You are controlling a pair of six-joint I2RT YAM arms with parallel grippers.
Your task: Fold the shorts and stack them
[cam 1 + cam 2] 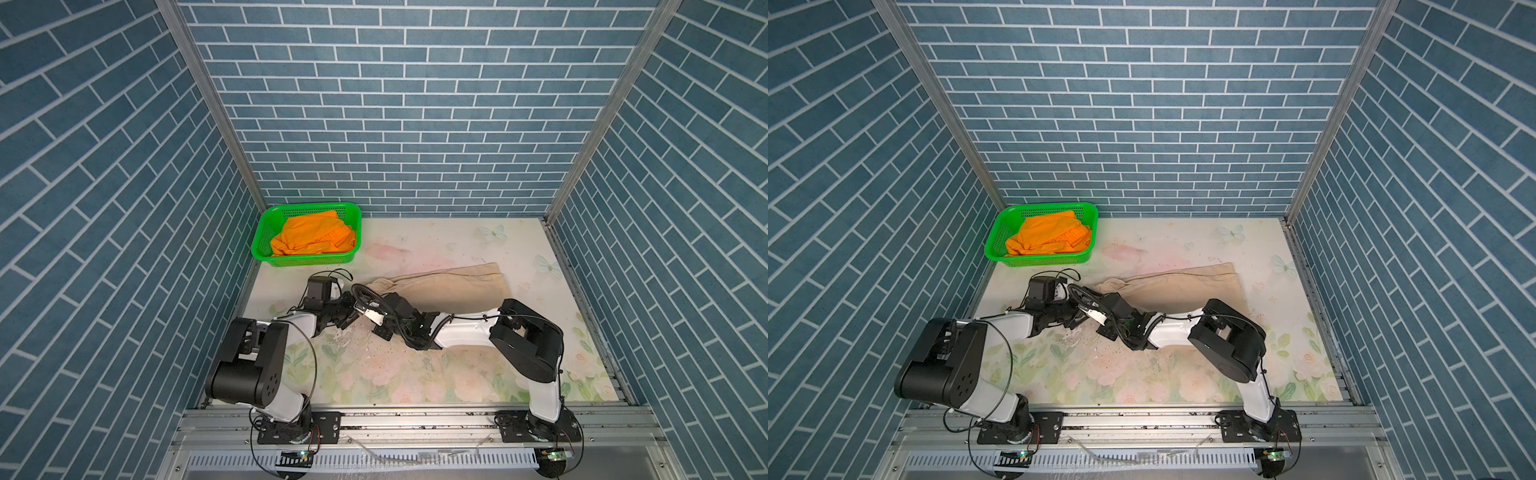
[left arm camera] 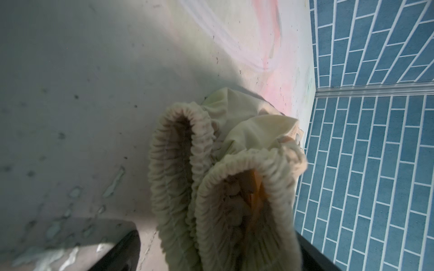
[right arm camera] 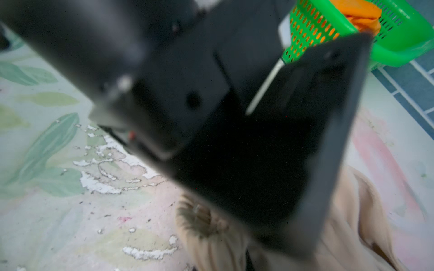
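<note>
The beige shorts (image 1: 453,286), soft matte cloth, lie as a long flattened wedge on the worn, flower-printed table (image 1: 415,374). Their ruffled elastic waistband (image 2: 178,164) bunches between the wide-spread jaws of the left gripper (image 2: 217,257). The right gripper (image 1: 362,308) is closed, pinching that waistband. The crumpled orange shorts (image 1: 316,239) fill the perforated green plastic basket (image 1: 262,235).

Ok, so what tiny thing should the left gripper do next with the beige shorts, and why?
Probably close. The waistband of the beige shorts sits bunched inside the wide-open left gripper, seemingly held up by the shut right gripper, so pinching it looks like the way to share the hold.
</note>
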